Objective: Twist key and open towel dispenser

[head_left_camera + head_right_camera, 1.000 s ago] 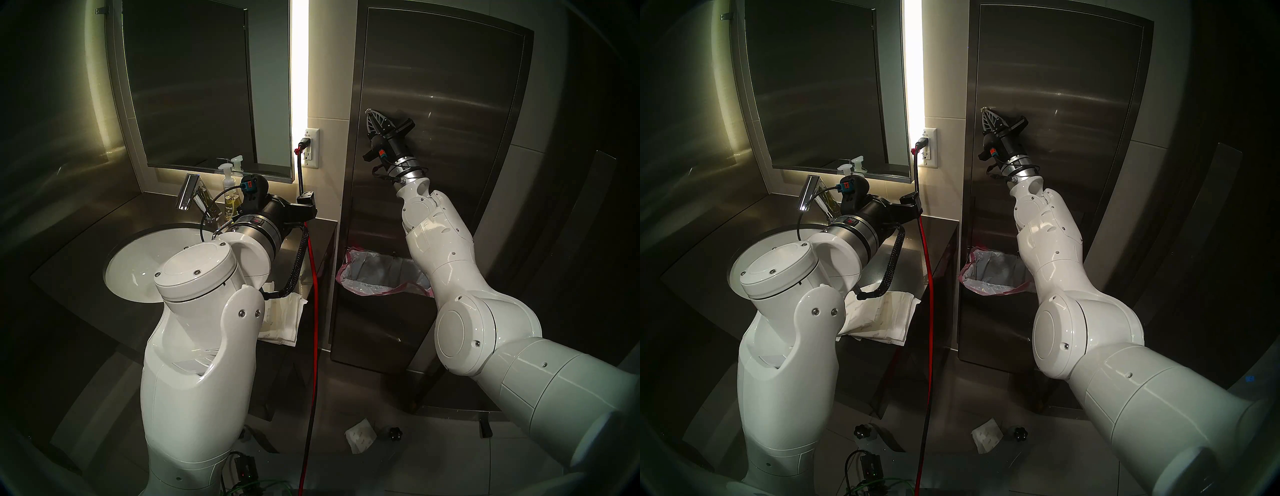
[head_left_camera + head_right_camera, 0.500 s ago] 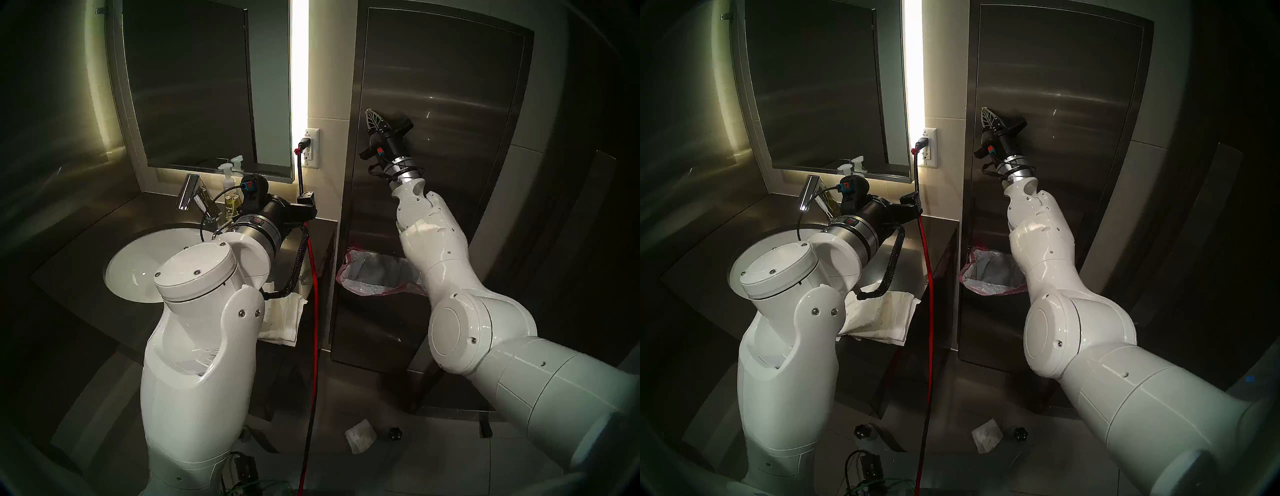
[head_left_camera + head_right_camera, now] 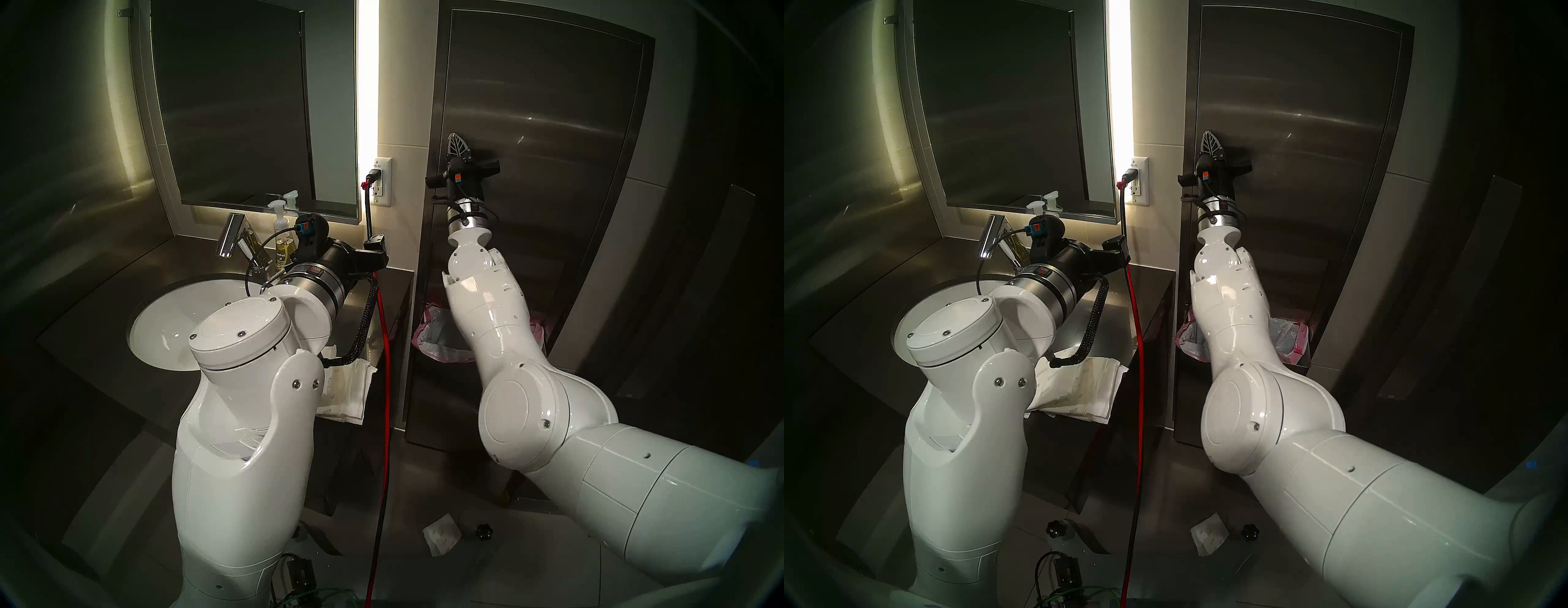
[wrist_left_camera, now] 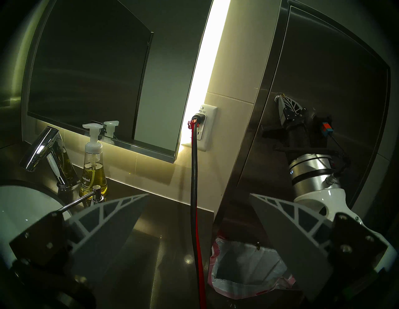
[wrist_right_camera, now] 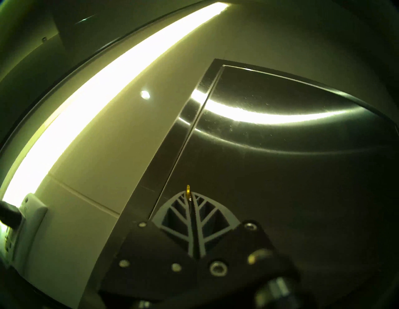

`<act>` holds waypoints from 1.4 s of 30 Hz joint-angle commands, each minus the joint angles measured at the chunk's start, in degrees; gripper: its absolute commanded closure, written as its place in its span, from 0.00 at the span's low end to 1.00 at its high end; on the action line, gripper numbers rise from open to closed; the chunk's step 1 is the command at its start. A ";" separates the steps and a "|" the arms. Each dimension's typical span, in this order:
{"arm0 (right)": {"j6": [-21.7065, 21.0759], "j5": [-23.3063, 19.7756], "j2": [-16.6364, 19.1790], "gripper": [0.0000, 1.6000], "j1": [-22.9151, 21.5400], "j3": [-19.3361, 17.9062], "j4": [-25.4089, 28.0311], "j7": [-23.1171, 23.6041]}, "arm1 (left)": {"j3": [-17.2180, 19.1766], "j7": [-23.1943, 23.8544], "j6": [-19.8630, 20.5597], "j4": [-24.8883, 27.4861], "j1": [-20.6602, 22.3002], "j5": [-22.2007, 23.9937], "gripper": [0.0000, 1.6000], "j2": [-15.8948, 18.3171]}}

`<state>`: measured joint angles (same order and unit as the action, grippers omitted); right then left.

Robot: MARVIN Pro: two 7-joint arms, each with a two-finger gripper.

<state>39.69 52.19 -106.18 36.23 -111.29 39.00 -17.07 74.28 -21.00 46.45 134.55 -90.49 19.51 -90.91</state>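
The room is dim; nearly all the light comes from a vertical light strip (image 3: 367,76) beside the mirror (image 3: 237,106), blown out to white. It throws curved glare streaks across the towel dispenser (image 5: 280,151), with a yellow-green cast in the soft, blurred right wrist view. Fisheye bending and dark vignetting ring every picture.

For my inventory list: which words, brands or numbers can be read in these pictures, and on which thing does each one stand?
"method": on the soap bottle; the small print under it is too blurred to read.
"P3-10": on the wall outlet, at the top of its plate.
Nothing else is readable.
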 commanded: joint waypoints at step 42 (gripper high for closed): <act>7.91 -13.96 -6.70 0.00 15.20 -1.10 28.32 18.71 | 0.14 -0.01 -0.12 0.50 0.50 -0.02 0.00 0.06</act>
<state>49.92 40.94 -111.45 45.86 -114.88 61.74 -4.36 74.28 -20.98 46.45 134.54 -90.51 19.51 -90.91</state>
